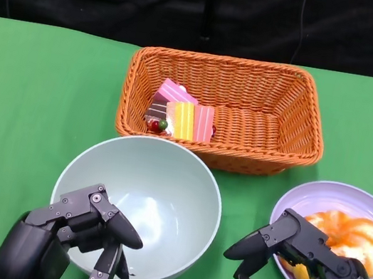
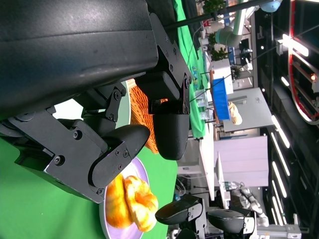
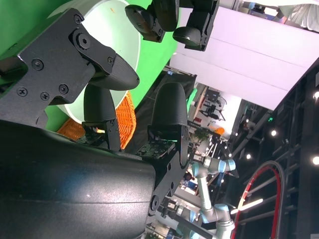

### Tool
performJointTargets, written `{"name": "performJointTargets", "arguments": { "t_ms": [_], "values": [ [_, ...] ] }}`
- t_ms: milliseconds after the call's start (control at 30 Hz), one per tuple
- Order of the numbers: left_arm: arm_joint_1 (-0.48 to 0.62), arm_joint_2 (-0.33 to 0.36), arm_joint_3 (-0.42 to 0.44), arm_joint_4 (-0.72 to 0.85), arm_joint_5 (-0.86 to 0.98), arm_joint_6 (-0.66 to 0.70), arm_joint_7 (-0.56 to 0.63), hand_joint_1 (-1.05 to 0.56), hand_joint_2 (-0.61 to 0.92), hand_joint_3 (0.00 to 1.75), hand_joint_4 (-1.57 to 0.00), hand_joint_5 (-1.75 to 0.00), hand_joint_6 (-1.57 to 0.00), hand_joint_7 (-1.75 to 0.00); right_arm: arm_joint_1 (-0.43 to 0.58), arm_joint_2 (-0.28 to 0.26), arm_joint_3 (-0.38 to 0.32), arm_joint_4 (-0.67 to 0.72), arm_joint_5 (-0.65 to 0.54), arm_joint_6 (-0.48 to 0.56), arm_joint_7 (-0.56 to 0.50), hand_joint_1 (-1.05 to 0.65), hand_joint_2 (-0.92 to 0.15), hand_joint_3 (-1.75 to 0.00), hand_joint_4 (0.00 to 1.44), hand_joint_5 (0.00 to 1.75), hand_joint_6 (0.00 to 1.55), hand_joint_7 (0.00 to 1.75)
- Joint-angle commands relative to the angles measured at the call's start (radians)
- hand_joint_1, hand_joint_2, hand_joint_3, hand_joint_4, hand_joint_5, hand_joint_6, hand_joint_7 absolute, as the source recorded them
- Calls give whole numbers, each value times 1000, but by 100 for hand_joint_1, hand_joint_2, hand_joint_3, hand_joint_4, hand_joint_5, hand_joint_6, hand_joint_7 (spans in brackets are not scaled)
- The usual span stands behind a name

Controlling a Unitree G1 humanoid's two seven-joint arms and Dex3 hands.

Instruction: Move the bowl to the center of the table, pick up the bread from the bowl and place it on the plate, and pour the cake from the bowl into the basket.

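Note:
The pale green bowl point(image 1: 164, 186) stands empty just below the table's middle. My left hand point(image 1: 77, 228) hovers over its near rim, fingers nearly closed and holding nothing. The cake point(image 1: 180, 113), several pink, yellow and brown slices, lies in the left part of the orange wicker basket point(image 1: 307, 110) behind the bowl. The golden bread point(image 1: 353, 238) rests on the lavender plate point(image 1: 320, 199) at the right; the left wrist view also shows the bread point(image 2: 132, 201). My right hand point(image 1: 303, 258) is over the plate's left edge, fingers mostly closed and empty. The right wrist view shows the bowl point(image 3: 114, 35) beyond its fingers.
Green cloth covers the table, with a black backdrop behind its far edge. The basket sits close behind the bowl, almost touching its far rim. Bare cloth lies to the left of the bowl and basket.

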Motion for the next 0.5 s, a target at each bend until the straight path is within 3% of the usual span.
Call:
{"name": "performJointTargets", "arguments": {
  "t_ms": [33,133,500],
  "values": [
    [-6,0,16,57,0,-78,-7,-2,38,148,-93,-172,-84,-151,19,-14,-25,8,5,-50,-16,0,-32,-149,79,162,76,135],
    [-1,-7,15,74,5,-111,0,-1,36,153,-96,-174,-86,-156,29,-17,-33,14,6,-71,-21,3,-31,-155,88,169,84,139],
    [-15,3,26,139,5,-216,-12,1,32,161,-100,-169,-91,-153,30,-17,-37,50,0,-108,-19,8,-18,-170,92,172,87,140]
  ]
}}
